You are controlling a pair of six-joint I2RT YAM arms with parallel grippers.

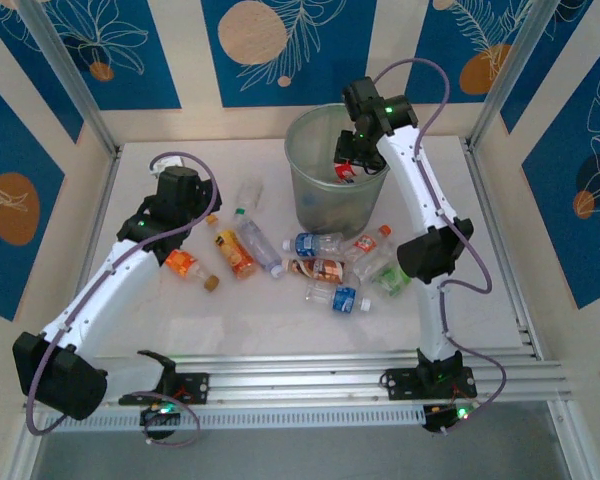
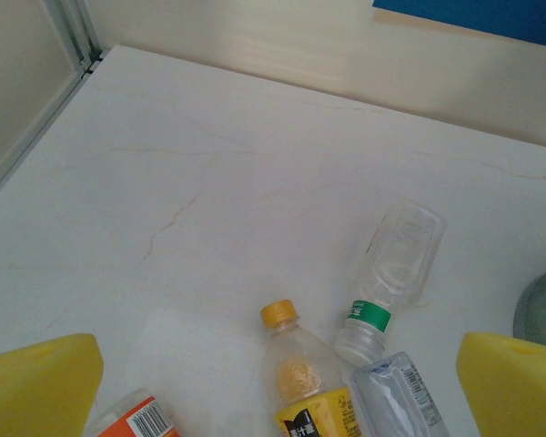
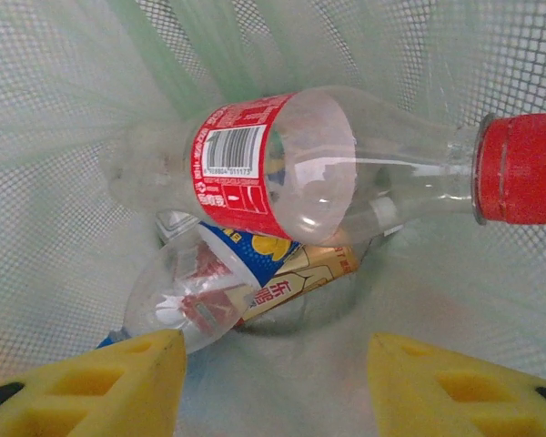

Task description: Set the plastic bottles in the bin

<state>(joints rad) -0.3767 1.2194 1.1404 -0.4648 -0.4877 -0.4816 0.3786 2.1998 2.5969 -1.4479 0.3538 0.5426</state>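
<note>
Grey-green mesh bin [image 1: 315, 205] stands far-centre on table [image 1: 480, 310]. Inside it, red-labelled bottle [image 3: 346, 173] lies crosswise, red cap pointing right in the wrist view. Right gripper [image 3: 275, 355] above it: jaws partly parted, nothing held. Left gripper [image 2: 279, 350]: spread wide, empty, over loose bottles [image 1: 320, 268].

The red-labelled bottle [image 3: 241, 168] bears a barcode, digits illegible; the blue-and-yellow-labelled bottle [image 3: 264, 273] below it shows unreadable Chinese characters.
</note>
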